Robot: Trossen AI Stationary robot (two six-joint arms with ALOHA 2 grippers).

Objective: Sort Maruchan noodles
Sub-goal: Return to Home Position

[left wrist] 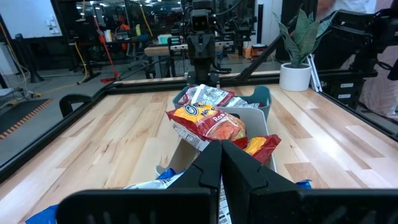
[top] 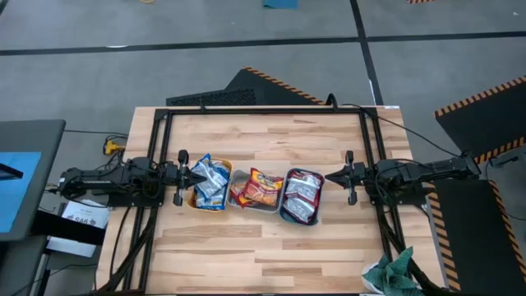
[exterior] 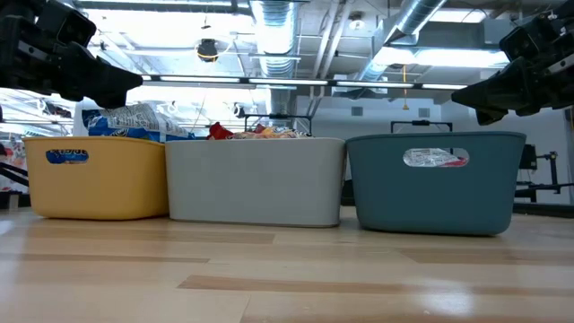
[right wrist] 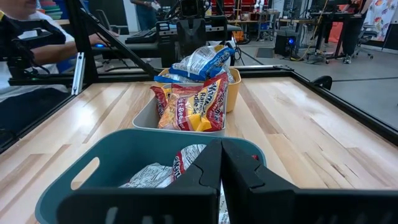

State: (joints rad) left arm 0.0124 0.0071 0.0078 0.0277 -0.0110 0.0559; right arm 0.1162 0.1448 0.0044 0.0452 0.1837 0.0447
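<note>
Up close is the pale wood table (exterior: 287, 278), where three bins stand side by side: a yellow bin (exterior: 94, 179) heaped with blue noodle packs (top: 209, 178), a grey-white bin (exterior: 256, 184) with red-orange packs (top: 261, 187), and a teal bin (exterior: 435, 193) with white-and-red packs (top: 302, 194). The left gripper (left wrist: 221, 150) hangs by the yellow bin and the right gripper (right wrist: 221, 150) by the teal one — both with fingers pressed together, holding nothing. Far behind is a big workshop room — silver pipes (exterior: 421, 27) run along the ceiling.

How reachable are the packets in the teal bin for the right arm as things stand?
Probably yes: the right gripper hangs just beside the open-topped teal bin, with the white-and-red packets lying uncovered; nothing stands between, though it is shut.
</note>
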